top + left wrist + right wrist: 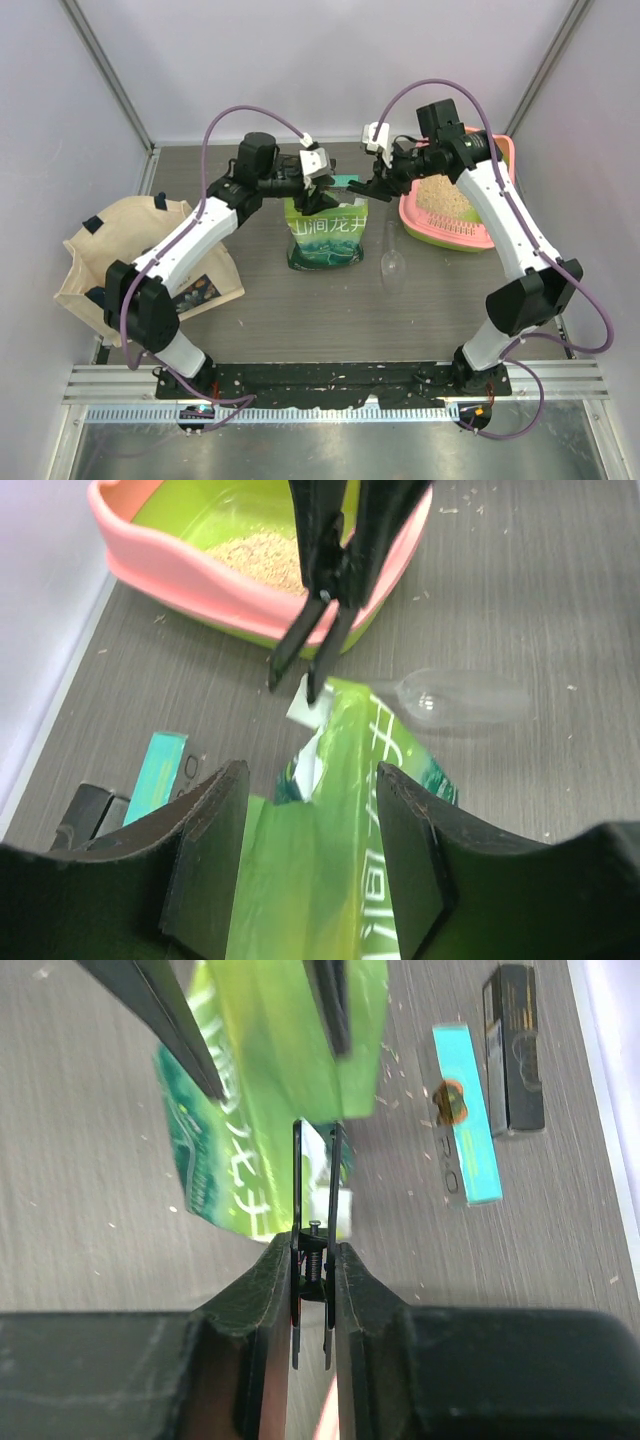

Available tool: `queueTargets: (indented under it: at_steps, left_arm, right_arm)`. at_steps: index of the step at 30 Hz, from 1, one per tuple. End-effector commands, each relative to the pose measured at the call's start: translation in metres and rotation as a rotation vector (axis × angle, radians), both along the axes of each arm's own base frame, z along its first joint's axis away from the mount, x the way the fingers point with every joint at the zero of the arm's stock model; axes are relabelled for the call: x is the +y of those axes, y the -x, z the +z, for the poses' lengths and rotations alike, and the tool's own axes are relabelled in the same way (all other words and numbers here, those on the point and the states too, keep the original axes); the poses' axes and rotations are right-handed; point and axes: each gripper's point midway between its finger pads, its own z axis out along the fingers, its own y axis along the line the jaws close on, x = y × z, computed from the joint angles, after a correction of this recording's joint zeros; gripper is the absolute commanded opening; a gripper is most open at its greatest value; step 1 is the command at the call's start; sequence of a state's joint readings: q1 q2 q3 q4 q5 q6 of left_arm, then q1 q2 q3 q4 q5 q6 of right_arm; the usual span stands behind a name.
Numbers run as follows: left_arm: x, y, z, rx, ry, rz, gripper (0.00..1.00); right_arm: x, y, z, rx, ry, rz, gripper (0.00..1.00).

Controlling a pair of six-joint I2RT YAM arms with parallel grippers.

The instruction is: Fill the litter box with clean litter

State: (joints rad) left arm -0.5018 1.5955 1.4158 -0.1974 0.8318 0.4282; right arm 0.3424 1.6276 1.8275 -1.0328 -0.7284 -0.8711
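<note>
The litter box (430, 232), pink-rimmed with a lime-green basin, sits at the back right and holds a layer of pale beige clean litter (445, 198). It also shows at the top of the left wrist view, litter box (170, 575) and litter (255, 552). A green printed bag (325, 235) stands mid-table. My left gripper (310, 780) is open, with the bag's top (330, 830) between its fingers. My right gripper (312, 1245) is shut on black scissors (296, 1175). The scissors' blades (335, 580) are parted at the bag's white upper corner.
A clear plastic scoop (392, 262) lies on the table between the bag and the litter box. A beige tote bag (110, 250) sits at the left. A teal box (458, 1110) and a black box (515, 1050) lie behind the bag near the back wall.
</note>
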Motion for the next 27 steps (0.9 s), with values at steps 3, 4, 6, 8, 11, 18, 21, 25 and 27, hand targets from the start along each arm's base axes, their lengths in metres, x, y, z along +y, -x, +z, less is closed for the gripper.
queueTargets:
  at_steps: [3, 4, 6, 8, 11, 18, 21, 25, 27]
  left_arm:
    - [0.014, 0.008, 0.003, -0.042, -0.03, -0.048, 0.53]
    - [0.013, 0.008, 0.002, -0.041, -0.033, -0.061, 0.52]
    - [0.011, 0.009, -0.007, -0.02, -0.044, -0.082, 0.47]
    - [0.009, 0.006, -0.014, -0.019, -0.058, -0.097, 0.38]
    - [0.008, 0.005, -0.019, 0.002, -0.079, -0.11, 0.34]
    - [0.002, 0.006, -0.035, 0.031, -0.109, -0.156, 0.35]
    - [0.0, 0.008, -0.036, 0.056, -0.109, -0.18, 0.39]
    - [-0.005, 0.008, -0.047, 0.083, -0.126, -0.215, 0.44]
    - [-0.008, 0.01, -0.051, 0.094, -0.129, -0.23, 0.45]
  right_arm:
    - [-0.018, -0.028, -0.024, -0.042, 0.086, 0.017, 0.02]
    - [-0.016, -0.03, -0.031, -0.026, 0.084, 0.024, 0.02]
    - [-0.013, -0.034, -0.034, -0.029, 0.083, 0.04, 0.02]
    - [-0.011, -0.034, -0.043, -0.003, 0.087, 0.059, 0.02]
    - [-0.012, -0.03, -0.052, 0.018, 0.106, 0.094, 0.02]
    - [-0.015, -0.019, -0.07, 0.062, 0.134, 0.14, 0.02]
    - [-0.014, -0.018, -0.072, 0.076, 0.132, 0.148, 0.01]
    - [-0.014, -0.013, -0.078, 0.104, 0.139, 0.162, 0.02]
    - [-0.014, -0.009, -0.084, 0.128, 0.15, 0.172, 0.02]
